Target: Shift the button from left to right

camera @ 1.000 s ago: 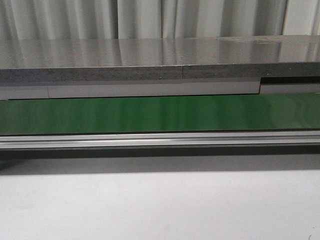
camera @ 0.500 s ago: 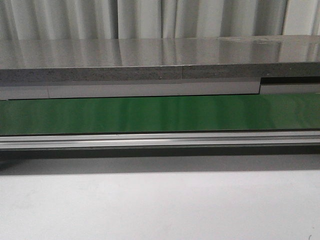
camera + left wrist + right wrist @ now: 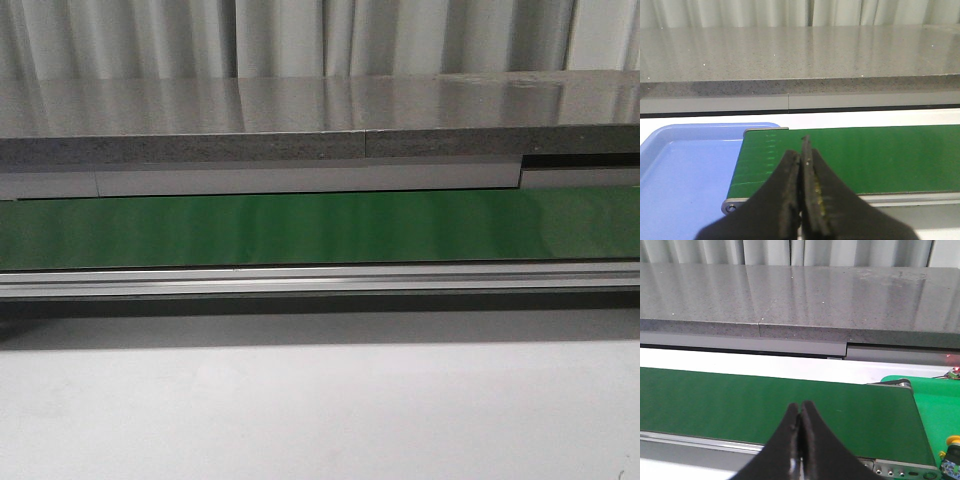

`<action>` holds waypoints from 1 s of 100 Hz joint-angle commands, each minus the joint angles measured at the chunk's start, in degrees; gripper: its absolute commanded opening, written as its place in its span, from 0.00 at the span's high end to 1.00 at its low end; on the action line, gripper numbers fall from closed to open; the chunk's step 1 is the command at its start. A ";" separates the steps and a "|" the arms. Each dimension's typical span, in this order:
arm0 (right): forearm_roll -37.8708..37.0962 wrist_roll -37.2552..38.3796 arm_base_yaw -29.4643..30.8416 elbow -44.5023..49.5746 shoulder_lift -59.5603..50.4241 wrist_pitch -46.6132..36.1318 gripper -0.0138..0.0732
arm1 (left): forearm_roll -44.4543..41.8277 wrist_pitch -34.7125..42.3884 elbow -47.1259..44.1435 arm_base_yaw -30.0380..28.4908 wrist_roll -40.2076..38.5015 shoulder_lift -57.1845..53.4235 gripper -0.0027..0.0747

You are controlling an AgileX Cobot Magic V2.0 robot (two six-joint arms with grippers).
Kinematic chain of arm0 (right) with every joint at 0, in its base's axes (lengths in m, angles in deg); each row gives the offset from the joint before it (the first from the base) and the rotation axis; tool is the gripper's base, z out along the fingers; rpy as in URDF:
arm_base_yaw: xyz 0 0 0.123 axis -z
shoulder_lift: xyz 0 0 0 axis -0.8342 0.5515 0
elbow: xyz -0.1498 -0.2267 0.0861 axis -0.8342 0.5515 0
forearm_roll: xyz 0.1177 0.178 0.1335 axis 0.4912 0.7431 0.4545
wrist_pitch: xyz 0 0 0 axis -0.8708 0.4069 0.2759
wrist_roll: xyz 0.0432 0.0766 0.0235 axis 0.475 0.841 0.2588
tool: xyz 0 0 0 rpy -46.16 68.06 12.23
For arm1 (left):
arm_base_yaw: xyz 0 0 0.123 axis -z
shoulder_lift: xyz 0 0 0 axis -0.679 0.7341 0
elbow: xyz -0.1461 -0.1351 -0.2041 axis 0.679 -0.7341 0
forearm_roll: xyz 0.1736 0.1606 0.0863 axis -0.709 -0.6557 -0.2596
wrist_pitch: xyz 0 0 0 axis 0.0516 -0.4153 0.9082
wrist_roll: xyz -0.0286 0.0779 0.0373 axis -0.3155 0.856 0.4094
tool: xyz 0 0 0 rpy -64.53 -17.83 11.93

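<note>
A small piece with a yellow top on a dark body with coloured marks, likely the button (image 3: pixel 952 450), shows only at the edge of the right wrist view. It stands on a bright green surface (image 3: pixel 935 405) past the belt's right end and is cut off by the frame. My right gripper (image 3: pixel 800 407) is shut and empty over the near edge of the green conveyor belt (image 3: pixel 765 400), well apart from the button. My left gripper (image 3: pixel 801 150) is shut and empty over the belt's left end (image 3: pixel 760 150). Neither gripper shows in the front view.
A light blue tray (image 3: pixel 685 170) lies beside the belt's left end, with nothing in its visible part. A grey stone counter (image 3: pixel 320 125) runs behind the belt (image 3: pixel 320 228). A metal rail (image 3: pixel 320 278) borders the belt's near side, with the white table (image 3: pixel 320 410) in front.
</note>
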 commanded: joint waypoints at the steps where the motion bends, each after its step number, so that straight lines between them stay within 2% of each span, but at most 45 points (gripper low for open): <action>1: 0.33 -0.09 -0.12 -1.37 0.26 -3.93 0.92 | 0.50 4.83 1.61 0.51 0.20 0.52 0.99; 68: 0.19 -0.09 -0.16 -0.91 -0.27 -3.74 0.92 | 0.50 4.83 1.61 0.51 0.20 0.52 0.99; 89: -1.93 1.33 -0.16 6.37 -5.98 -7.29 0.92 | 0.50 4.83 1.61 0.51 0.20 0.52 0.99; 100: -4.04 5.56 -0.16 11.96 -10.62 -10.17 0.92 | 0.50 4.83 1.61 0.51 0.20 0.52 0.99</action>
